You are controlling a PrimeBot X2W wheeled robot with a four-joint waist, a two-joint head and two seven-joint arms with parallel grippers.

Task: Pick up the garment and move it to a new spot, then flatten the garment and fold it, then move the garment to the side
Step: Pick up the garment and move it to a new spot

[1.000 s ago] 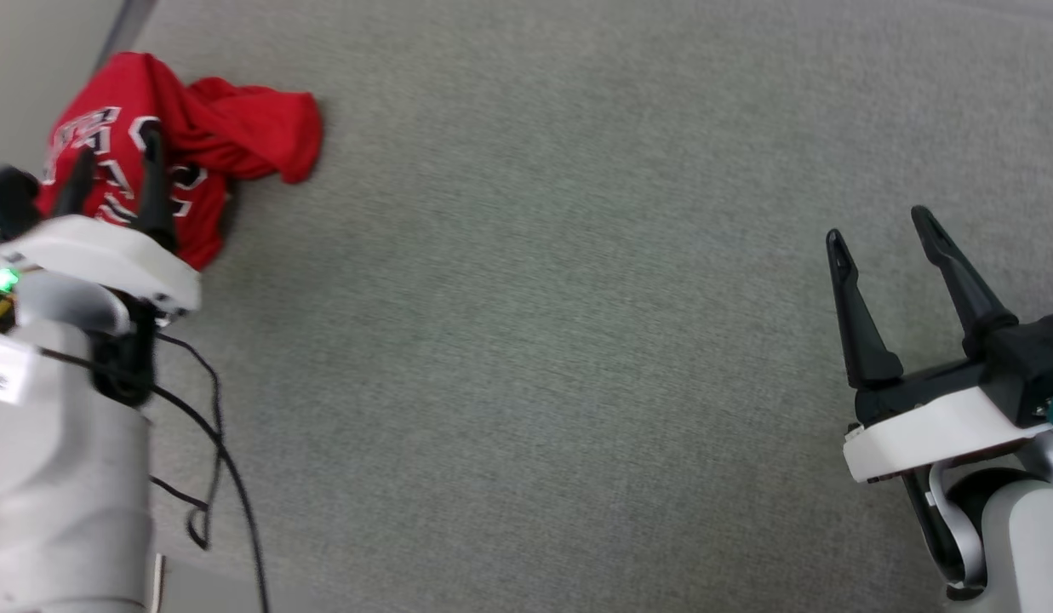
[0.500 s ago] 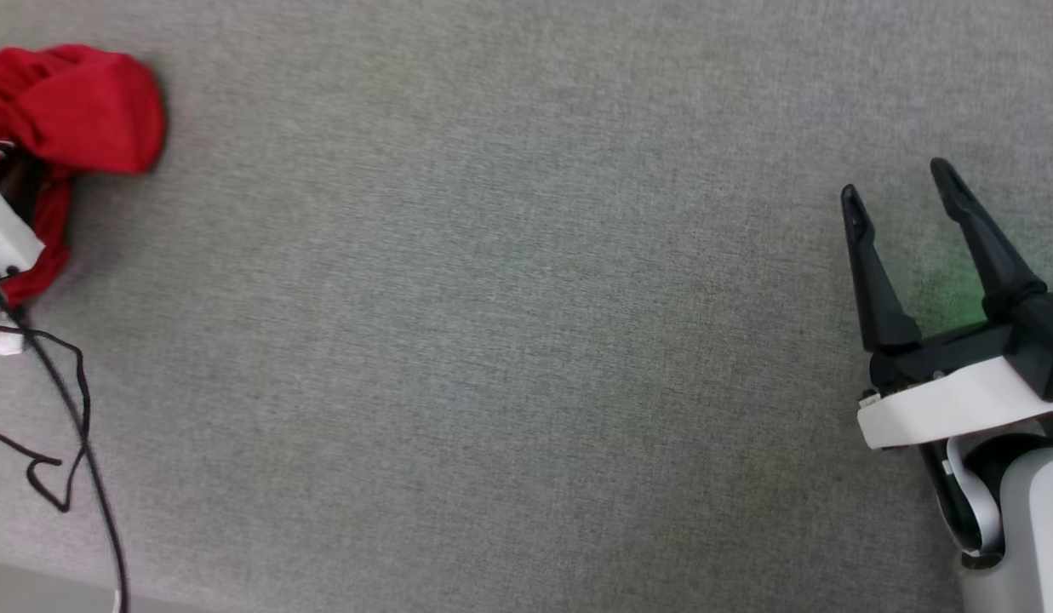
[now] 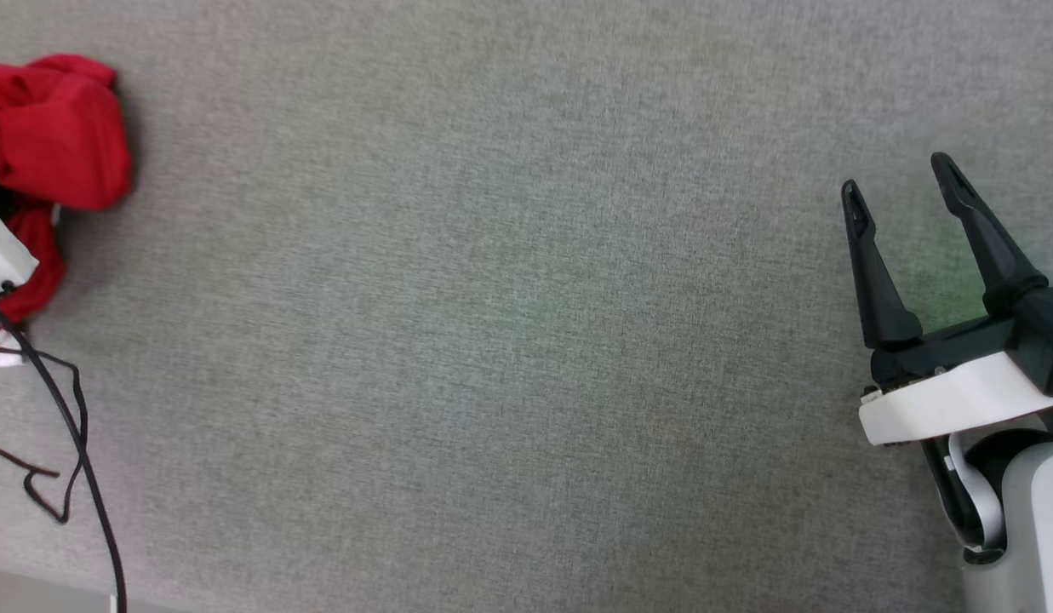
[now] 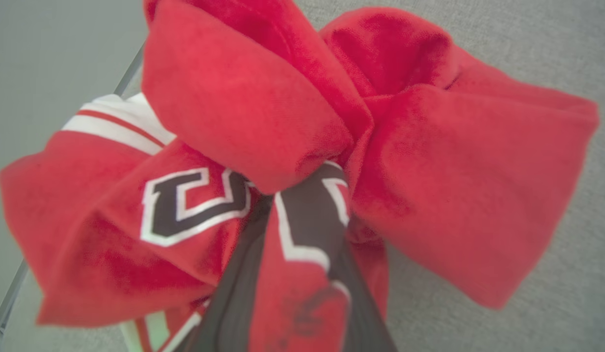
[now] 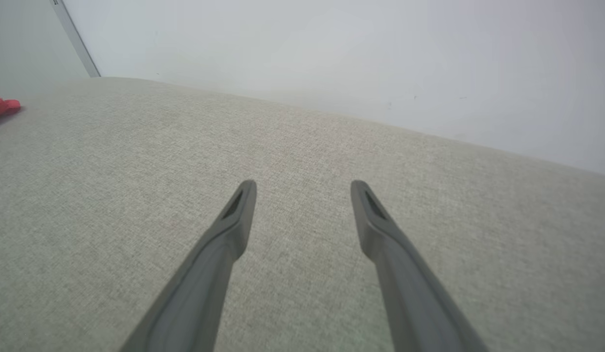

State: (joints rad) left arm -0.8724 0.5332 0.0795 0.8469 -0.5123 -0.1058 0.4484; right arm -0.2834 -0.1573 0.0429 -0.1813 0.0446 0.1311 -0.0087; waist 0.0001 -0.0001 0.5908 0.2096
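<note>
The garment (image 3: 54,145) is a crumpled red shirt at the far left edge of the grey surface in the head view. In the left wrist view the garment (image 4: 454,171) bulges in red folds, with black white-outlined letters and a white striped sleeve. My left gripper (image 4: 297,205) is shut on the garment, its dark fingers (image 4: 234,293) nearly together with cloth pinched between them and their tips buried under a fold. My right gripper (image 3: 897,179) stands open far to the right, nothing between its fingers. It hovers as the right gripper (image 5: 303,188) over bare surface, with a scrap of the garment (image 5: 1,106) far left.
Black cables (image 3: 66,426) trail from the left arm down the left side of the head view. The grey fabric surface (image 3: 509,340) ends at a pale edge (image 3: 32,596) at the lower left. A pale wall (image 5: 331,58) rises behind it.
The head camera has swung right, pushing the garment and left arm to the picture's edge. My left gripper's fingers, spread over the garment a second ago, have closed on it. The right gripper stays open.
</note>
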